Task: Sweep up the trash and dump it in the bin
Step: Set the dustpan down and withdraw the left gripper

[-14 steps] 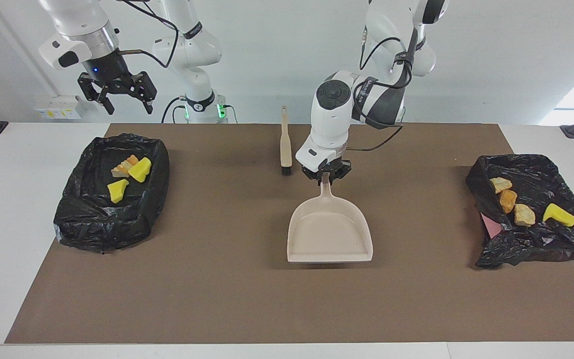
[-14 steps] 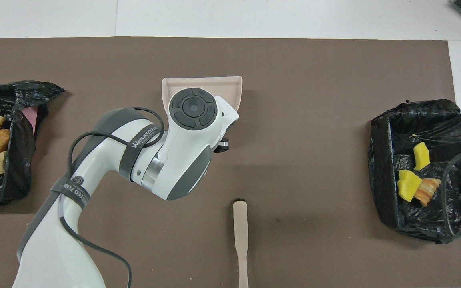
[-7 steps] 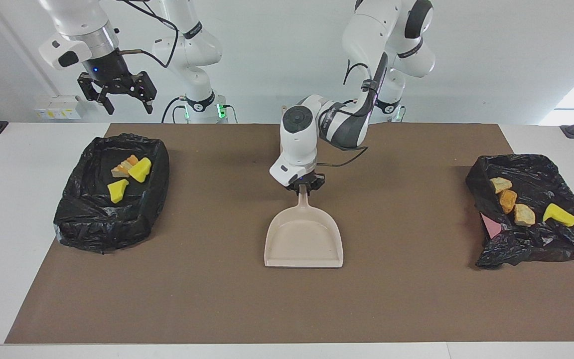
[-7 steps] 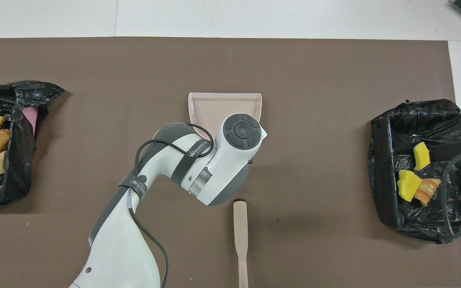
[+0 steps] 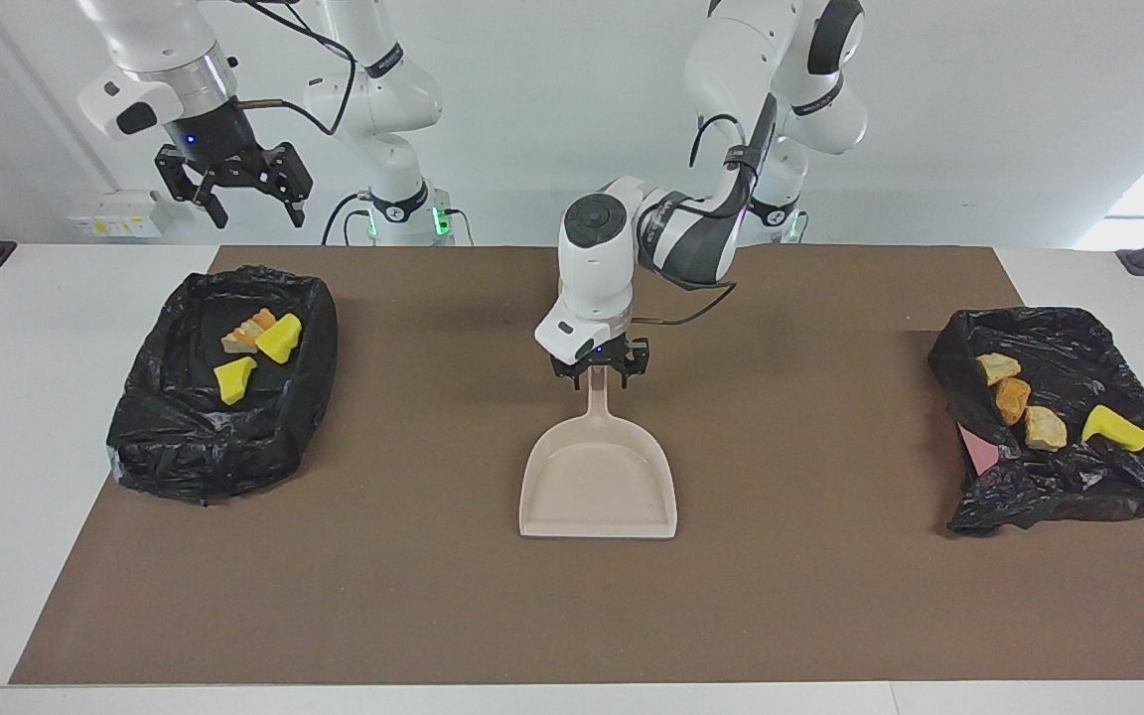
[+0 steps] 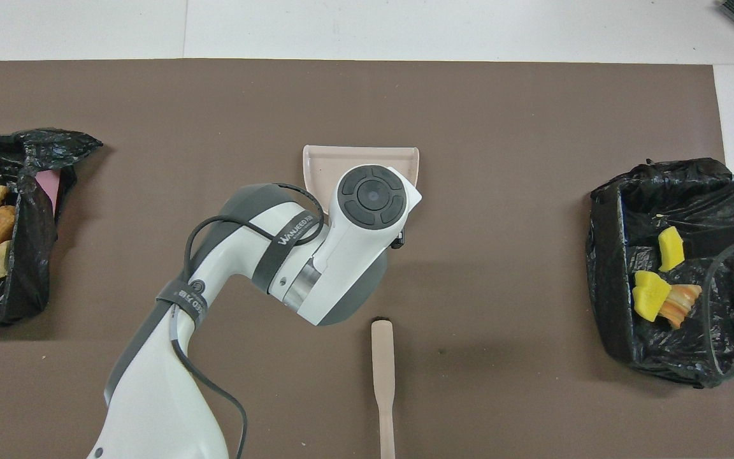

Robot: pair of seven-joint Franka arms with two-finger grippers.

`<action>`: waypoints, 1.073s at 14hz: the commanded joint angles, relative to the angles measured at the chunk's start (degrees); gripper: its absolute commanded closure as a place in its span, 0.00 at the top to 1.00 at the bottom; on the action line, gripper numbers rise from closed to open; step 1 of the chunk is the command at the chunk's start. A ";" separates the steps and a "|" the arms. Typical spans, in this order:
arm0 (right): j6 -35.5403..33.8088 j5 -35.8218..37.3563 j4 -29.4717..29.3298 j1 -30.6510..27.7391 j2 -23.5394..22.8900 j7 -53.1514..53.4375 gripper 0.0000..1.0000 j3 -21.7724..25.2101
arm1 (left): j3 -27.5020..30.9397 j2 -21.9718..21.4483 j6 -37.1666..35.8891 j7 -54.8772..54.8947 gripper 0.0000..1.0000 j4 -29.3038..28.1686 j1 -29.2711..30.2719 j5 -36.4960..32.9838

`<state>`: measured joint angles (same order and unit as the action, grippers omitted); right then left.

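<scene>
The left gripper [image 5: 600,375] sits low over the handle end of the beige dustpan [image 5: 599,489], mid-table. Its fingers look spread to either side of the handle tip rather than pinched on it — so the pan seems let go, lying flat on the brown mat [image 5: 433,596] with its mouth pointing away from the robots. From overhead the arm's wrist covers most of the pan; only the wide lip [image 6: 360,153] shows.

The right gripper [image 5: 232,184] hangs up high over the black-lined bin [image 5: 224,392] at the right arm's end, fingers apart, holding nothing — it's waiting.

Trash: none left on the mat that I can see. Two yellow wedges [image 5: 256,359] plus a striped chunk lie in that bin; three orange-tan chunks [image 5: 1017,399] & a yellow wedge [image 5: 1114,427] lie on the crumpled black bag [image 5: 1059,477] at the left arm's end. The brush [image 6: 383,376] lies on the mat nearer the robots than the pan, untouched.

My read: sweeping & dumping look done, and this is the put-down of the pan. Next move prob. calls for a straight lift of the left gripper clear of the handle w/o nudging it, then a retreat toward its base.
</scene>
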<state>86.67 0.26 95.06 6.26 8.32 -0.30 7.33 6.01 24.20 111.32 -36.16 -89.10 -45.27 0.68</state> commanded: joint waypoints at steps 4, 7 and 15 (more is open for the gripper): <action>1.05 0.97 2.67 -0.73 1.87 -1.63 1.00 -0.21 | 0.59 -5.74 -2.95 3.97 1.00 -1.17 4.04 0.20; 0.96 0.97 2.68 -0.73 2.14 -1.63 1.00 -0.21 | 0.94 -8.63 -5.14 11.54 1.00 -1.07 8.43 0.64; 1.05 0.97 1.97 -0.64 2.05 -1.54 1.00 -0.30 | 1.11 -13.38 -12.88 27.53 1.00 0.51 20.21 1.96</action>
<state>86.71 0.26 95.98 6.12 9.45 -0.30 7.33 7.47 12.06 100.34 -11.90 -88.79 -27.30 1.48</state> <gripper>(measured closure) 0.000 0.000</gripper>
